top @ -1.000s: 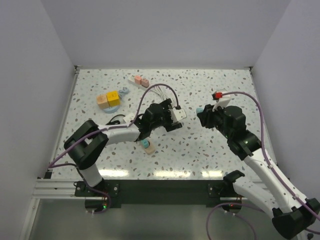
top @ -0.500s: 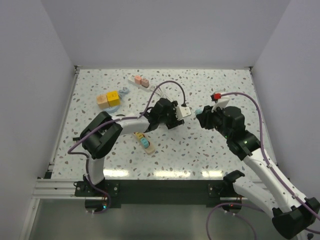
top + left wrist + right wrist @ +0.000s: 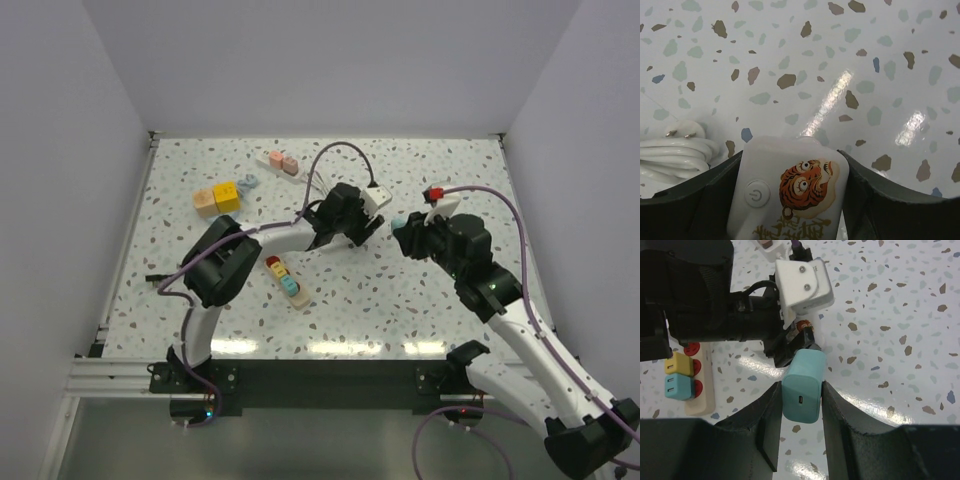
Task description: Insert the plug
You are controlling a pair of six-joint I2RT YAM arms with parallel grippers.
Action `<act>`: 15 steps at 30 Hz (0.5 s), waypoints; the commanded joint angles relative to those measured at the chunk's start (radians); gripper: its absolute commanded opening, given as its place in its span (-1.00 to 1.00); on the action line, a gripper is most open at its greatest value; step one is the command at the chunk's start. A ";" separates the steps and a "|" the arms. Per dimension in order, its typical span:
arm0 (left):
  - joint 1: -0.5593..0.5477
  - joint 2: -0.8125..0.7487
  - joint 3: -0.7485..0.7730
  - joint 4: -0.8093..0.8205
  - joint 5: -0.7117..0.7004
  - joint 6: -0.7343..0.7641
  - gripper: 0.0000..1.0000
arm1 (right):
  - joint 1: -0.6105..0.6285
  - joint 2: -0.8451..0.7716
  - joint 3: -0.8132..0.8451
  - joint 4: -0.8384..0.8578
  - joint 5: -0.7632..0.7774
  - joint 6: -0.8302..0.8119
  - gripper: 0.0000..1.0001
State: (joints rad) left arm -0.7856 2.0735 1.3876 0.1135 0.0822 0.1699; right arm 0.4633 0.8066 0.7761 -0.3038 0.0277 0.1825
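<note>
My right gripper (image 3: pixel 801 395) is shut on a teal plug (image 3: pixel 804 384), a small block with a port in its near face, held above the table. In the top view the plug (image 3: pixel 399 219) sits at the tip of the right gripper (image 3: pixel 404 230), close to the left gripper (image 3: pixel 360 225). My left gripper (image 3: pixel 790 200) is shut on a white socket block (image 3: pixel 790 192) with a tiger picture and a power button. The socket's holes are hidden. Its white coiled cable (image 3: pixel 675 155) lies at the left.
A beige power strip (image 3: pixel 285 279) with yellow and teal plugs lies in front of the left arm; it also shows in the right wrist view (image 3: pixel 699 382). Another strip with pink plugs (image 3: pixel 280 162) and yellow and orange blocks (image 3: pixel 218 198) lie at the back left.
My left arm has swung right, back and down to the white socket block, and its gripper has closed on it. The beige strip on the table is now uncovered. The right arm has barely moved.
</note>
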 commanded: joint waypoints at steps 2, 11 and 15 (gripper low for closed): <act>-0.010 0.060 0.108 -0.009 -0.079 -0.311 -0.92 | -0.005 -0.029 -0.005 0.020 0.001 -0.003 -1.00; -0.010 0.172 0.199 0.057 -0.183 -0.667 -0.49 | -0.006 -0.041 0.000 -0.011 0.000 0.005 -1.00; -0.023 0.171 0.206 0.094 -0.180 -0.705 0.22 | -0.006 -0.047 0.000 -0.015 -0.005 0.009 -1.00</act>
State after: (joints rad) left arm -0.7902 2.2051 1.5692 0.1719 -0.1276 -0.3725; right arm 0.4633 0.7784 0.7753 -0.3267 0.0315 0.1837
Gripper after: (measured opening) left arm 0.691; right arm 0.370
